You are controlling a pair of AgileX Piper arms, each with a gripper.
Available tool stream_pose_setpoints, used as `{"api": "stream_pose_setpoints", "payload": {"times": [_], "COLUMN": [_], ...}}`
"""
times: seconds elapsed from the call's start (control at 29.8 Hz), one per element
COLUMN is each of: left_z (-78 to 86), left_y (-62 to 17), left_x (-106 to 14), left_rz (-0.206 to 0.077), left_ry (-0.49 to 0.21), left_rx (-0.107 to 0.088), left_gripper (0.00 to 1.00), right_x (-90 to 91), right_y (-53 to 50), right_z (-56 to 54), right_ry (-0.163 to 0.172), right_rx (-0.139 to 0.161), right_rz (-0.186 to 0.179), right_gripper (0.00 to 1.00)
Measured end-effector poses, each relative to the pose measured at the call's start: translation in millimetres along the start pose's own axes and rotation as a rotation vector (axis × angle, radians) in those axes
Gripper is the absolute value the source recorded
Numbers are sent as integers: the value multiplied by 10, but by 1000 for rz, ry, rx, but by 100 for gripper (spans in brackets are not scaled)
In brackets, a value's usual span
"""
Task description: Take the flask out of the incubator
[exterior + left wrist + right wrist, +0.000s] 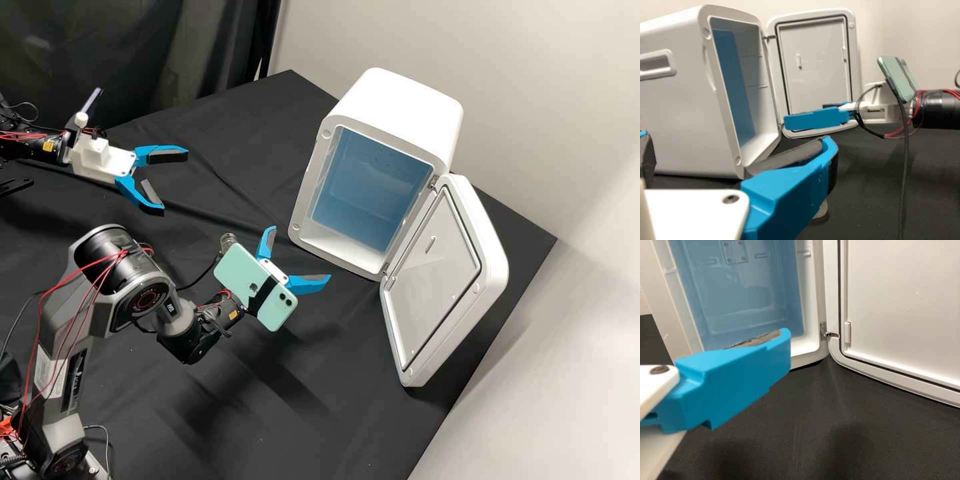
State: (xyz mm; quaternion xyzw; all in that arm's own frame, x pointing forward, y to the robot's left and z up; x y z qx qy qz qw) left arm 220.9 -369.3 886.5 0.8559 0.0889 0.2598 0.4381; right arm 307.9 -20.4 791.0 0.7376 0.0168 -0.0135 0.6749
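Note:
The white incubator (400,107) stands at the back right with its door (443,280) swung wide open. Its blue chamber (370,183) holds nothing that I can see. My right gripper (291,263) hangs open just in front of the opening, empty, and one of its fingers (735,372) points at the chamber (740,290). A small clear glass thing (229,240), possibly the flask's neck, pokes out on the bench behind that arm's mounted phone (257,285). My left gripper (170,181) stays open and empty at the far left, well away from the incubator.
The open door (815,70) blocks the bench to the right of the chamber. Black cloth (280,387) covers the bench, and its right edge runs close behind the door. Red and black cables trail along both arms.

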Motion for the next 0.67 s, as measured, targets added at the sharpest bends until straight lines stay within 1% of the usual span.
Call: {"api": "stream_pose_setpoints", "payload": {"times": [0.1, 0.2, 0.27, 0.3, 0.47, 0.64, 0.67], "left_z": [-34, -41, -41, -41, -41, -41, -41], "left_y": [-6, -17, -17, -17, -17, -17, -17], "left_x": [5, 9, 9, 9, 9, 9, 9], "left_rz": [0, -4, -4, -4, -4, -4, -4], "left_ry": [14, 17, 17, 17, 17, 17, 17], "left_rx": [-19, -22, -22, -22, -22, -22, -22], "left_gripper": [100, 100, 100, 100, 100, 100, 100], "right_x": [0, -1, -4, -5, -5, -5, -5], "right_y": [0, 6, 23, 26, 20, 17, 17], "right_z": [0, 5, -3, -7, -13, -16, -16], "right_ry": [0, -2, 4, 5, 11, 14, 14], "right_rx": [18, 48, 67, 71, 68, 90, 90], "right_rz": [0, 2, 4, 4, -2, -7, -7], "right_gripper": [100, 100, 100, 100, 100, 100, 100]}}
